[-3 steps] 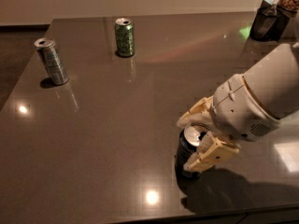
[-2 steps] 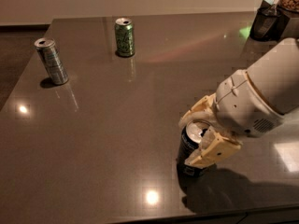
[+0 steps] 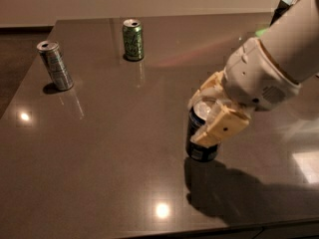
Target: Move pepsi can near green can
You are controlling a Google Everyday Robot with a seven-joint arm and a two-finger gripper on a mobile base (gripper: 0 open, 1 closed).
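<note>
Camera view: three smooth cylindrical cans, two on one glossy dark table (image 3: pixel 99 158) and one just above it — cream blocky gripper (image 3: pixel 208 114) pinches the navy pepsi can (image 3: pixel 197 144) near right; green can (image 3: pixel 133 40) far back, well apart; silver-grey can (image 3: pixel 55 65) far left.

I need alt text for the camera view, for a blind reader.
The gripper grips the upright pepsi can near the front edge of the dark table. The green can stands far behind it to the left, with a silver-grey can further left.
</note>
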